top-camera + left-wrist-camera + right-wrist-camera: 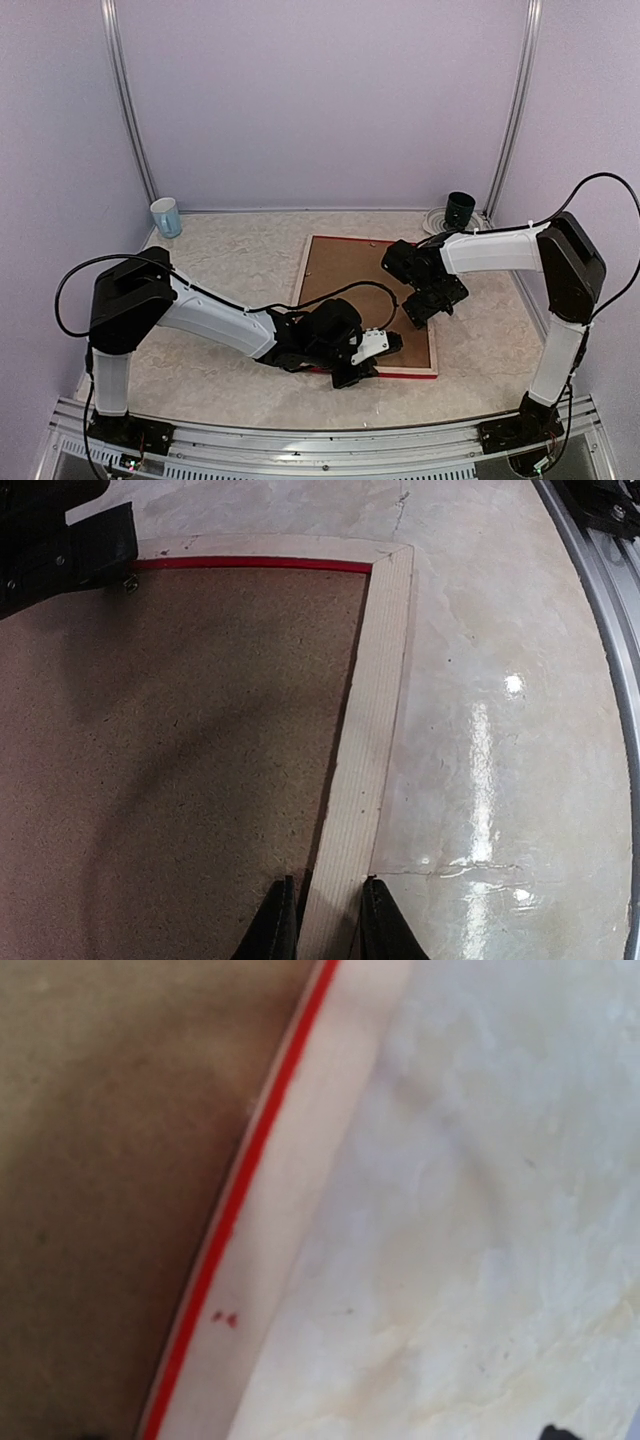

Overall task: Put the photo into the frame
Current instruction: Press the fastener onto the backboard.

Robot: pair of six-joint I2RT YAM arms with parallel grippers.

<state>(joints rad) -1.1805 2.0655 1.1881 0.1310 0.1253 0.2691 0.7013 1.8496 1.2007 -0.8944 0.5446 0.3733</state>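
**Frame held face down: left gripper (322, 922) pinching the near rail, right gripper (428, 303) spread wide at the right rail.**

Note that the left fingers (280, 920) straddle and clamp the pale wood rail of the frame (372, 710), probably to steady that edge. The frame lies on the table (240, 260) with the brown backing board (350, 285) filling it. The photo is not visible, so you cannot confirm it is seated. The right gripper holds nothing and looks ready to press. Two red specks (225, 1317) are unreadable, and the far cup (166, 216) shows no legible writing.

Two white-shelled arms (215, 320) with black joints (130, 300) (looping black cables (600, 176))
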